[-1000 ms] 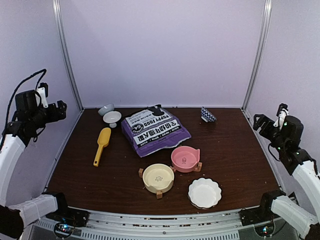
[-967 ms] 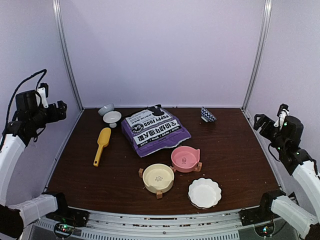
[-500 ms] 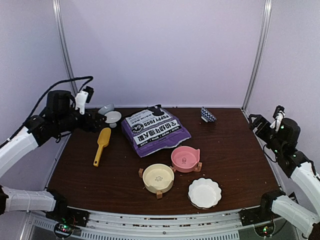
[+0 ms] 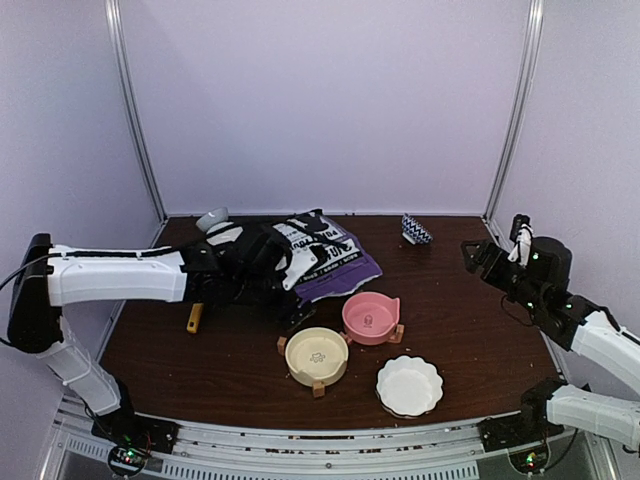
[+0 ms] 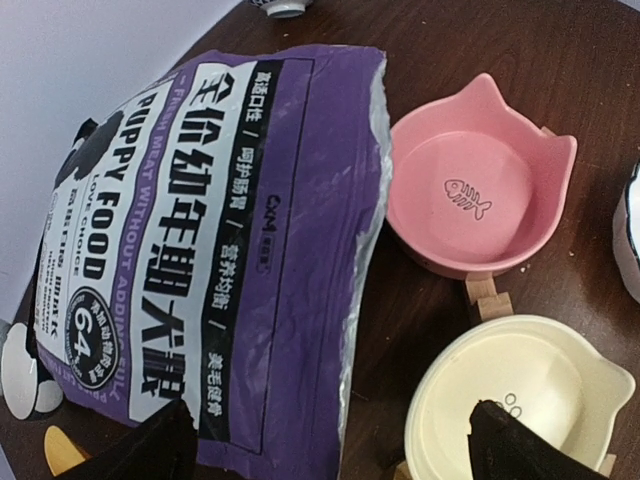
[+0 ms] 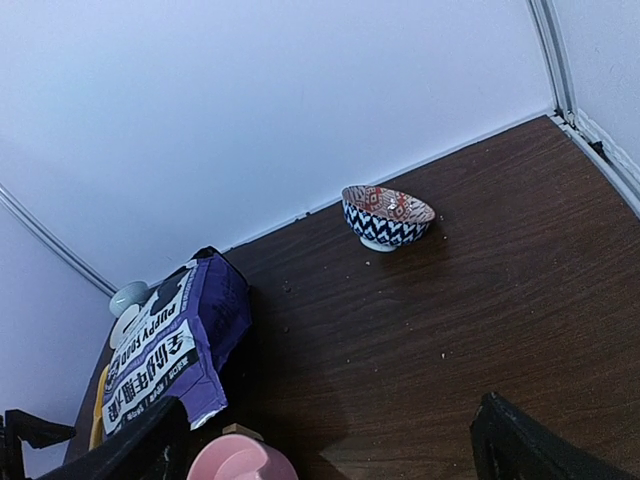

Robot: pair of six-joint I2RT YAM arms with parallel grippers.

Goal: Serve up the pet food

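Observation:
No kibble shows in any view. The purple "PUPPY FOOD" bag (image 4: pixel 335 258) lies flat at the back middle of the table; its torn silver edge shows in the left wrist view (image 5: pixel 200 250). My left gripper (image 4: pixel 296 283) is open and empty, hovering over the bag's near left corner, with its fingers spread wide (image 5: pixel 330 455). The cream bowl (image 5: pixel 520 390) and pink bowl (image 5: pixel 470 190) lie just right of it, both empty. My right gripper (image 4: pixel 476 255) is open and empty, held above the table's right side (image 6: pixel 330 455).
The pink bowl (image 4: pixel 370 317), cream bowl (image 4: pixel 316 355) and white scalloped plate (image 4: pixel 409 385) stand near the front. A blue patterned bowl (image 4: pixel 416 231) (image 6: pixel 387 215) sits at the back right. A yellow scoop (image 4: pixel 193 320) lies partly under my left arm. A small white bowl (image 4: pixel 212 219) is at the back left.
My left arm has swung in from the far left wall and now reaches over the scoop and bag. My right gripper has moved inward, to the left and lower.

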